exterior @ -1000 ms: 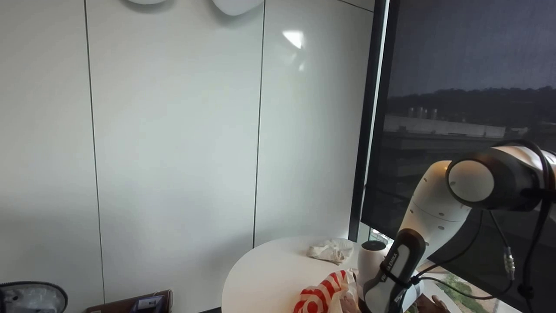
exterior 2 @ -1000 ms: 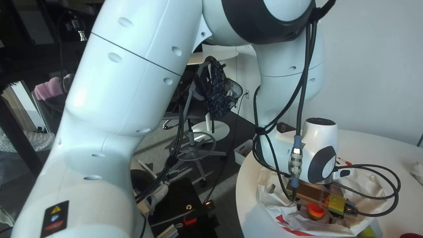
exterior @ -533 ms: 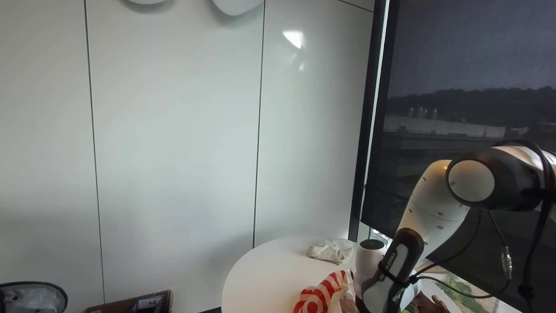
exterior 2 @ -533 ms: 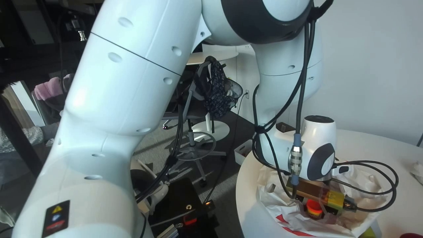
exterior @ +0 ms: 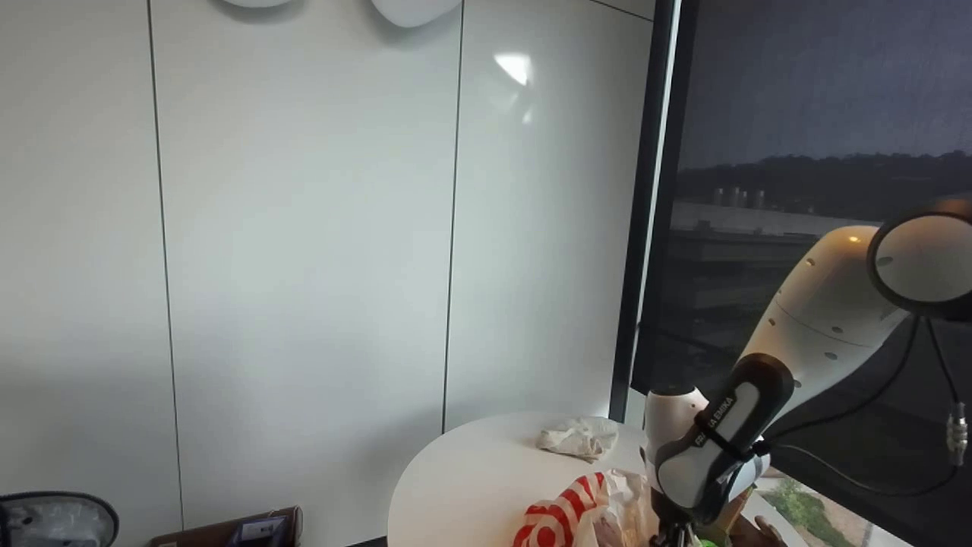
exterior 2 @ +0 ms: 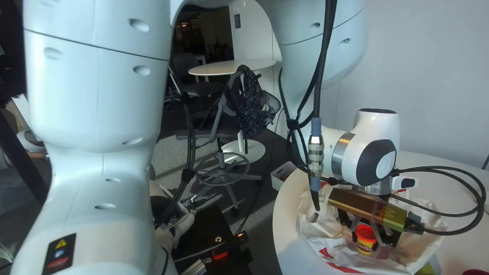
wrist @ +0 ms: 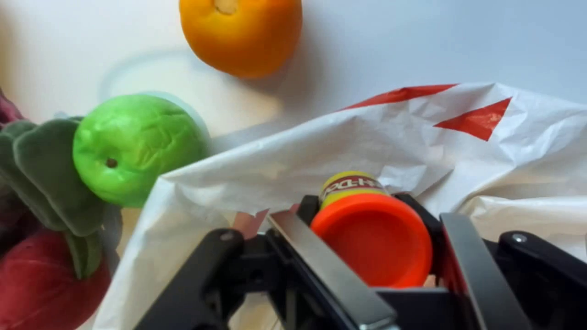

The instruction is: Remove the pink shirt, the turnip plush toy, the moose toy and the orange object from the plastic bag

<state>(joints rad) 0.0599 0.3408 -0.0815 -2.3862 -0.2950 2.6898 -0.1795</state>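
My gripper (wrist: 360, 206) is shut on a yellow Play-Doh can (exterior 2: 365, 244) with an orange-red lid (wrist: 376, 243); its fingertips flank the sides. The can is tilted, over the open white plastic bag (wrist: 284, 160). Outside the bag, a round orange fruit (wrist: 247, 36) lies on the table. Whether can or fruit is the orange object, I cannot tell. The turnip plush toy (wrist: 50, 279), red with dark green leaves, rests beside the bag in the wrist view. A brown pronged shape (exterior: 759, 528) may be the moose toy. I do not see the pink shirt.
Against the turnip's leaves sits a green apple (wrist: 137, 146). The round white table (exterior: 471, 471) carries the bag's red-striped side (exterior: 562, 516) and a crumpled pale cloth (exterior: 579, 438). A loose cable (exterior 2: 477, 206) loops beside the gripper.
The arm has lifted and drawn back, and the gripper has come up from the bag's mouth. The can shows more fully between the fingers and stands slightly higher. The gripper has narrowed.
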